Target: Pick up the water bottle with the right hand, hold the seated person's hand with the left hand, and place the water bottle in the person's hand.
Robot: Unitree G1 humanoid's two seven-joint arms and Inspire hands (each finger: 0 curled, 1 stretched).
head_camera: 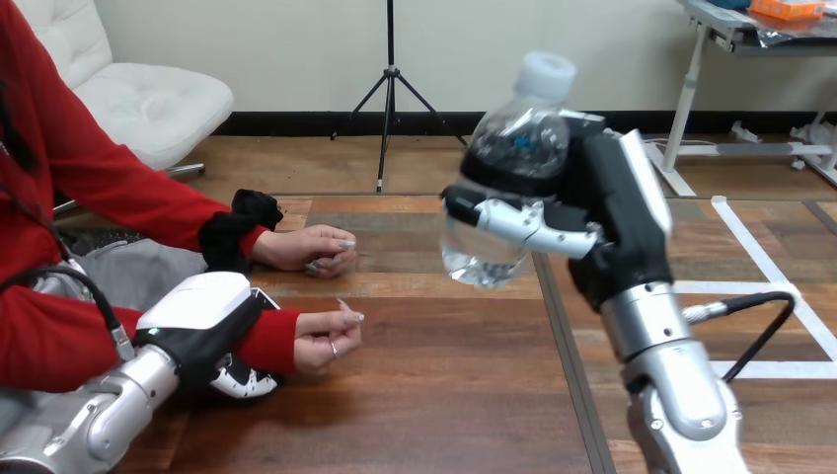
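Right hand (614, 202) round bottle (518, 143) above table (444, 405)

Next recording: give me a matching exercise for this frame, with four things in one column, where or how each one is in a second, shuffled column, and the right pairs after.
Things
1. water bottle
2. left hand
3. right hand
4. person's hand higher in the view

States
A. wrapped round the person's red-sleeved wrist
B. resting on the table, apart from both robot hands
C. held up above the table, white cap on top
D. curled round the bottle

Pairs: 1-C, 2-A, 3-D, 4-B.
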